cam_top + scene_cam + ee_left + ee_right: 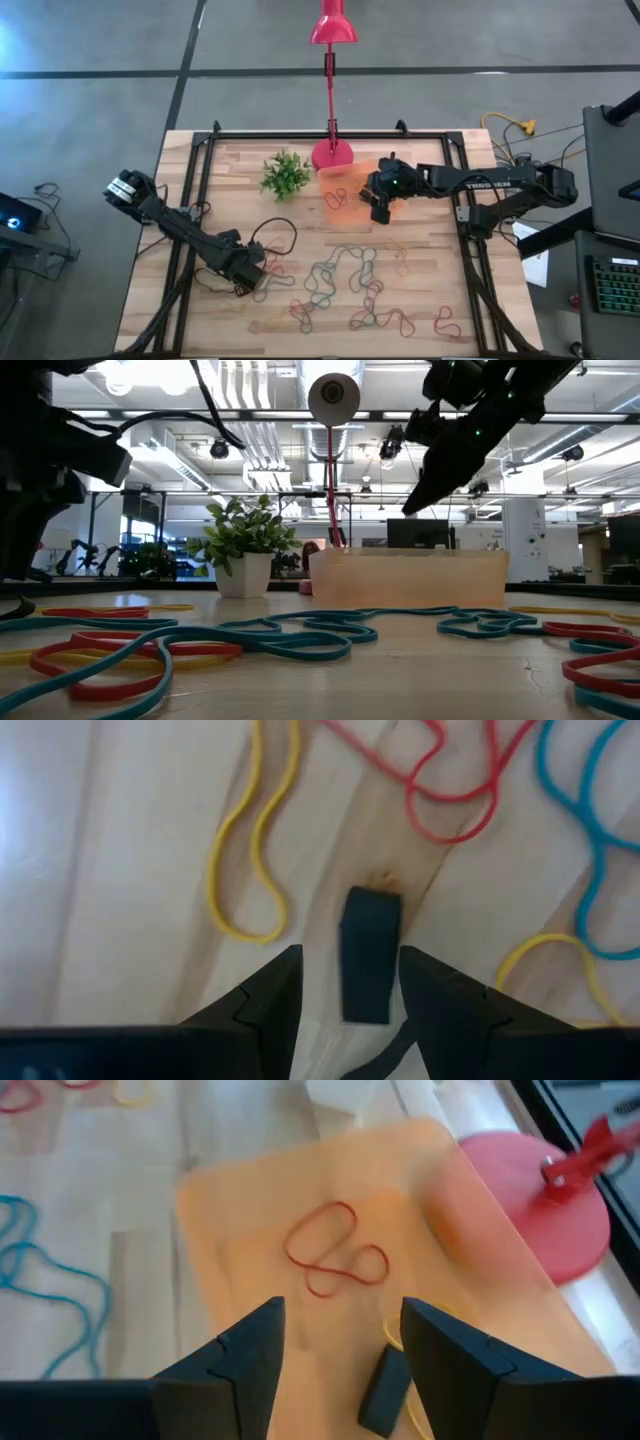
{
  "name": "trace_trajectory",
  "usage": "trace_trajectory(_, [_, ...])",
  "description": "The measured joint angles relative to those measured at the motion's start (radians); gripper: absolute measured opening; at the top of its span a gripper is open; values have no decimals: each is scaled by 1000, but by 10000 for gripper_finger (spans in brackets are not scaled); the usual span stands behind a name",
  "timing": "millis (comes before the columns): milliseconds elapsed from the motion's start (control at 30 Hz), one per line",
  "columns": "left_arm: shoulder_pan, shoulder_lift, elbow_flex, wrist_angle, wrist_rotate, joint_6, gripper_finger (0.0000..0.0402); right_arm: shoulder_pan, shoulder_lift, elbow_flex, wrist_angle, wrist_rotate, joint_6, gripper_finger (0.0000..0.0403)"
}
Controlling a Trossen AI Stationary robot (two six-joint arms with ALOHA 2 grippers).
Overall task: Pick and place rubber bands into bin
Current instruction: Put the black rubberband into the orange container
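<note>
Rubber bands (345,285) lie scattered across the near half of the wooden table (430,260), too tangled for an exact count: the high view shows teal, red, yellow and orange loops overlapping in a loose spread between the two arms and toward the front edge. One orange bin (350,190) sits toward the back of the table, just beside the single pink lamp base (332,155), with one small green plant (285,175) a little further to the left. Inside the bin, the right wrist view shows one red band (335,1265) folded into a figure-eight on the tray floor, plus part of a yellow one (392,1335) near the fingers. The right gripper (380,207) hangs above the bin's right end, raised clear of it in the low view, jaws apart and empty. The left gripper (250,280) is low over the left side of the scatter, its jaws open with a black block-shaped thing showing between them; in its wrist view two yellow loops (245,870), one red loop (450,795) and one blue loop (580,840) lie just ahead of the fingers, none of them gripped
</note>
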State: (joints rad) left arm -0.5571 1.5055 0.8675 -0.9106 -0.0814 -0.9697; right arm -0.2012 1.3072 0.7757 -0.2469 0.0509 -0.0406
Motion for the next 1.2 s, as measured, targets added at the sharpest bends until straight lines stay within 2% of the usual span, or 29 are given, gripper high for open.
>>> trace_trajectory(233, [0, -1, -33, -5, 7, -17, 151, 64, -48, 0, 25, 0, -9, 186])
trace_trajectory(600, [0, -1, -75, 87, 29, -11, 145, 128, -88, 0, 51, 4, -9, 182])
trace_trajectory(700, [0, -1, -75, 87, 29, -8, 117, 139, -89, 0, 52, 5, -8, 182])
trace_trajectory(900, [1, -1, -75, 89, 23, 41, 12, 173, -89, 0, 52, 25, -6, 172])
trace_trajectory(1067, [1, -1, -46, 90, 19, 48, 9, 224, -89, 0, 52, 28, -22, 159])
trace_trajectory(1200, [3, -2, 22, 91, -28, 128, 2, 288, -89, 0, 51, 27, -46, 150])
